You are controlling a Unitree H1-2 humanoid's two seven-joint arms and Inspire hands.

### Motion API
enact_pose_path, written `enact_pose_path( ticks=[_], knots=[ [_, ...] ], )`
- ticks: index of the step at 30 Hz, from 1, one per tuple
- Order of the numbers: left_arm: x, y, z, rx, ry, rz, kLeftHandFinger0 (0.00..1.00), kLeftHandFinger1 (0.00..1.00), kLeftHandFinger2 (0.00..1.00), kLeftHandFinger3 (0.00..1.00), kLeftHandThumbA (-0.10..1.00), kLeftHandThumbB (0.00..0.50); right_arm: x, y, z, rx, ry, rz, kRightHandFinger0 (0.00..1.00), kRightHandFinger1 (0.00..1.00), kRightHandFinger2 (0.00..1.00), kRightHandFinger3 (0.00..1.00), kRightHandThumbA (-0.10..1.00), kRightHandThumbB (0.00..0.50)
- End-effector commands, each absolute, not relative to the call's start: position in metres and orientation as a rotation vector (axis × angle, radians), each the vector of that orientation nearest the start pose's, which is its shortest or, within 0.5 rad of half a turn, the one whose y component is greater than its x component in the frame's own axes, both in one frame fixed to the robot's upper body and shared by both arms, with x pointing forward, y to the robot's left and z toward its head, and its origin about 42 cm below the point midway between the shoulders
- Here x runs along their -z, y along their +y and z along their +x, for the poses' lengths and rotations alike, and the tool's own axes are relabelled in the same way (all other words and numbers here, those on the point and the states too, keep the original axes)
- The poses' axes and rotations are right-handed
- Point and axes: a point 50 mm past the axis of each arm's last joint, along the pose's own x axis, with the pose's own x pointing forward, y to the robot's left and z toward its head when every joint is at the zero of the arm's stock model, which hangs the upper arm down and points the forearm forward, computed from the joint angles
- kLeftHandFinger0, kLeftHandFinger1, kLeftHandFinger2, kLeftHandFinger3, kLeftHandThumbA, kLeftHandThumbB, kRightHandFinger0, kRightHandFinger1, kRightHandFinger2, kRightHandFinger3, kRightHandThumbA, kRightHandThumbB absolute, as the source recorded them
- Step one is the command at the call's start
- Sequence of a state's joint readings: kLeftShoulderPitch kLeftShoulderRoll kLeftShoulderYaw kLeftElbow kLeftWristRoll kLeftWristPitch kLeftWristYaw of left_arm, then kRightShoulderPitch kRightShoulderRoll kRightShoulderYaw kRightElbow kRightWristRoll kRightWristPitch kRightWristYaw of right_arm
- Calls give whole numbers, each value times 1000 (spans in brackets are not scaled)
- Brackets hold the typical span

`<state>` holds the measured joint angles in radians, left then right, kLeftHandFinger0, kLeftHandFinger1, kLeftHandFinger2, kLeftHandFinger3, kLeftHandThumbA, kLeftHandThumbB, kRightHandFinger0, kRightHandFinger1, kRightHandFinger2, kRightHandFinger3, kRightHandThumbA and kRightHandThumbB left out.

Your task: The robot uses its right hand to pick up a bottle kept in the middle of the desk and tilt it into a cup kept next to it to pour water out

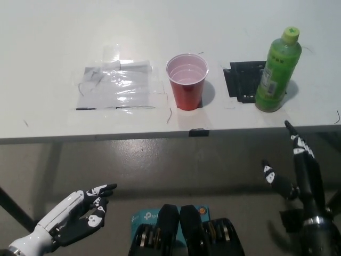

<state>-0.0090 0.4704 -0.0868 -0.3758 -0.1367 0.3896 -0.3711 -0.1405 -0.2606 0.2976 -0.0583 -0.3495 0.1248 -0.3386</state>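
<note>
One upright green bottle (277,70) stands on the desk (53,42) ahead of the empty, spread-fingered right hand (298,168), cup (186,81) farther left; the left hand (74,218) rests low, open.

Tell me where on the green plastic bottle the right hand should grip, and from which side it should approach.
Grip the green plastic bottle around its labelled middle, coming from its right, desk-edge side. It stands upright near the white desk edge, and the red plastic cup stands to its left, so that side is probably clearer. The black right hand is open below the edge; the white left hand rests low, open.
</note>
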Motion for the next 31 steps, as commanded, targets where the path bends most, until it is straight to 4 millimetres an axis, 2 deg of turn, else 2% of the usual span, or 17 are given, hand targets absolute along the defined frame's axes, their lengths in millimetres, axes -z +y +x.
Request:
enact_pose_path(
  ticks=[1,3,4,5,7,8,10,12,15,17,20,22,26,31],
  knots=[
    [-198,293,268,493,44,364,987,1000,1000,1000,884,233,-195,-223,295,-150,-290,-390,817,1000,1000,1000,368,234],
    [-199,293,267,494,46,363,995,1000,1000,1000,878,233,-189,-228,299,-187,-289,-373,759,1000,1000,1000,349,234],
    [-199,293,267,490,51,360,997,1000,1000,1000,873,246,-185,-232,304,-217,-265,-363,752,1000,1000,1000,406,279],
    [-199,293,267,491,52,357,1000,1000,1000,1000,869,250,-185,-232,305,-224,-264,-361,745,1000,1000,1000,430,303],
    [-199,293,267,493,51,358,1000,1000,1000,1000,871,248,-187,-233,308,-246,-263,-359,730,1000,1000,1000,483,318],
    [-200,293,267,495,45,362,1000,1000,1000,1000,884,246,-185,-234,311,-254,-251,-345,732,1000,1000,1000,519,342],
    [-200,292,267,496,47,360,1000,1000,1000,1000,891,252,-185,-234,312,-258,-242,-341,760,1000,1000,1000,533,353],
    [-200,292,268,493,48,362,1000,1000,1000,1000,888,242,-185,-234,314,-268,-220,-349,772,1000,1000,1000,529,354],
    [-200,292,268,492,48,362,1000,1000,1000,1000,887,257,-185,-234,314,-272,-205,-352,757,1000,1000,1000,509,350],
    [-199,292,268,498,37,371,985,1000,1000,1000,896,236,-184,-233,314,-275,-192,-364,775,982,1000,1000,500,355],
    [-200,294,268,498,43,373,988,1000,1000,1000,890,237,-183,-231,313,-273,-194,-361,757,949,1000,1000,483,354],
    [-200,294,268,495,45,371,989,1000,1000,1000,885,241,-183,-230,313,-271,-192,-365,758,954,1000,1000,480,355],
    [-200,293,267,498,39,364,1000,1000,1000,1000,886,234,-183,-231,312,-263,-184,-370,777,1000,1000,1000,441,319],
    [-199,294,268,501,41,364,1000,1000,1000,1000,890,228,-184,-231,311,-260,-179,-377,776,1000,1000,1000,424,314]
  ],
)
